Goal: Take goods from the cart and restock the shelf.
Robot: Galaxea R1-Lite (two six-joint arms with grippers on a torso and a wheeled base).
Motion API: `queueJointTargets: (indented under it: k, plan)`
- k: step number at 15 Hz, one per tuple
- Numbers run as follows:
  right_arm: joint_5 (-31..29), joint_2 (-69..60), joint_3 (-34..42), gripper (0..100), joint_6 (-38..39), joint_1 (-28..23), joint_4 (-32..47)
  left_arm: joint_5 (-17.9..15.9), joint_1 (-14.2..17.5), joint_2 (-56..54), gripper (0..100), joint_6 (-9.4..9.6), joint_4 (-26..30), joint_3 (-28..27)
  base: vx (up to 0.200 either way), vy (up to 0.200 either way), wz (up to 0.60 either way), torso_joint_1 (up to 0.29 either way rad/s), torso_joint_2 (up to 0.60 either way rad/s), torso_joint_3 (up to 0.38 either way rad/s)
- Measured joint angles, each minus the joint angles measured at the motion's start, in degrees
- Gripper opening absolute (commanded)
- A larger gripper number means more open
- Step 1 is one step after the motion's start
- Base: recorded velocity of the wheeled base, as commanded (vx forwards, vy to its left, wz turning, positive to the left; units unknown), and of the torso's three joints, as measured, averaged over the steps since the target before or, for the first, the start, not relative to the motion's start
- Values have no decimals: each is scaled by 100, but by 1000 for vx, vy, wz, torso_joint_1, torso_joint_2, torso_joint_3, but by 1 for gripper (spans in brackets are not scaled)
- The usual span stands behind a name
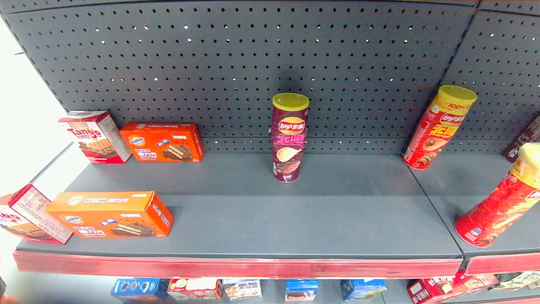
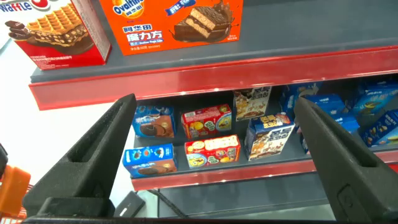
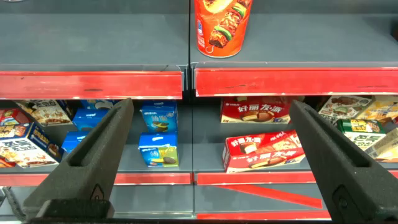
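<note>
Two pincers, both mine, hang spread wide and hold nothing. My left gripper (image 2: 214, 102) faces the red front lip of the shelf (image 1: 295, 219), and my right gripper (image 3: 211, 106) faces it further along.

Taking the top board as a clock face, a wafer box (image 1: 95, 136) and an orange chocolate-wafer box (image 1: 162, 141) sit at ten o'clock against the pegboard. A second wafer box (image 1: 25, 215) and a second orange box (image 1: 112, 214) lie at eight, near the lip. All four have their printed faces turned outward, I judge so shoppers can read them.

A maroon crisp can (image 1: 290, 137) stands on its base at twelve, lid up. A red crisp can (image 1: 438, 126) is at two and another red can (image 1: 502, 202) at four in the next bay. Both look tilted, and I cannot tell whether they truly lean.

The lower shelf (image 2: 249, 171) holds small biscuit boxes in rows. The wide bare middle of the top board is where I judge new goods should go.
</note>
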Motion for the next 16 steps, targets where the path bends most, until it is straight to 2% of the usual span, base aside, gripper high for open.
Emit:
queueJointTargets:
  k: [8, 16]
  plan:
    - [-2, 0, 0, 100, 0, 0, 0, 4, 0, 0, 100, -21, 5, 0, 0, 0, 0, 0, 0, 0]
    - [-9, 0, 0, 100, 0, -5, -2, 17, 0, 0, 100, -68, 13, 0, 0, 0, 600, 4, 4, 2]
